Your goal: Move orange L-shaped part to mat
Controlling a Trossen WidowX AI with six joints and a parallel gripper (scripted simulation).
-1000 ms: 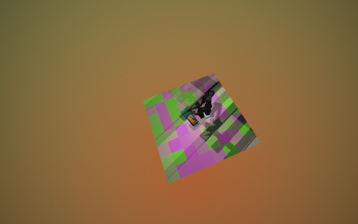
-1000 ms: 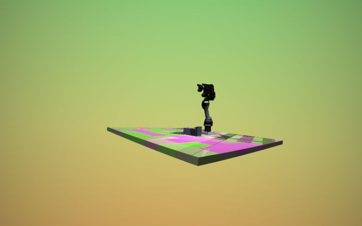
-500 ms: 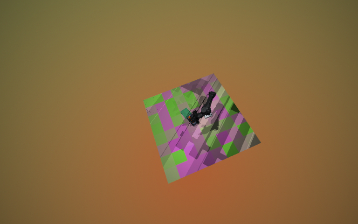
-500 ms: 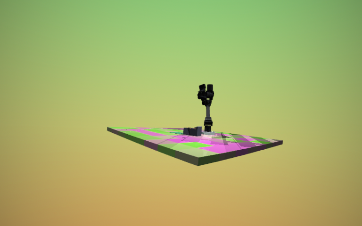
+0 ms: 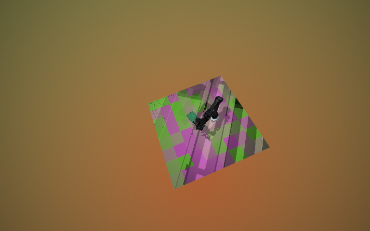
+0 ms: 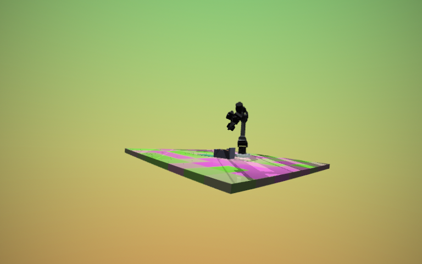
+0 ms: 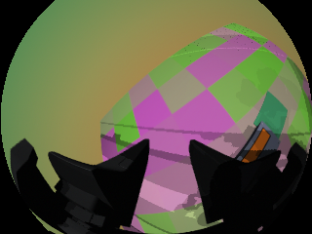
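Observation:
The orange part [image 7: 257, 145] [image 5: 195, 122] lies in the grey tray [image 6: 220, 153] [image 7: 262, 125]. Only a strip of it shows in the wrist view; my right finger hides the rest, so its L-shaped end cannot be made out. The visible strip looks level with the tray top. The green mat [image 5: 191, 116] [image 7: 273, 109] [image 6: 205, 154] lies flat against the far side of the tray. My gripper [image 7: 170, 144] [image 6: 230, 127] is partly open, with nothing between its fingers. It hangs high above the tray, and the tray is off to the right in the wrist view.
The arm's white base plate [image 5: 214, 119] [image 6: 243, 155] stands close to the tray. A raised grey block [image 6: 232, 153] rises at the tray's near end in the exterior view. The checkered table top [image 5: 179, 138] carries arm shadows, and its edges drop off all round.

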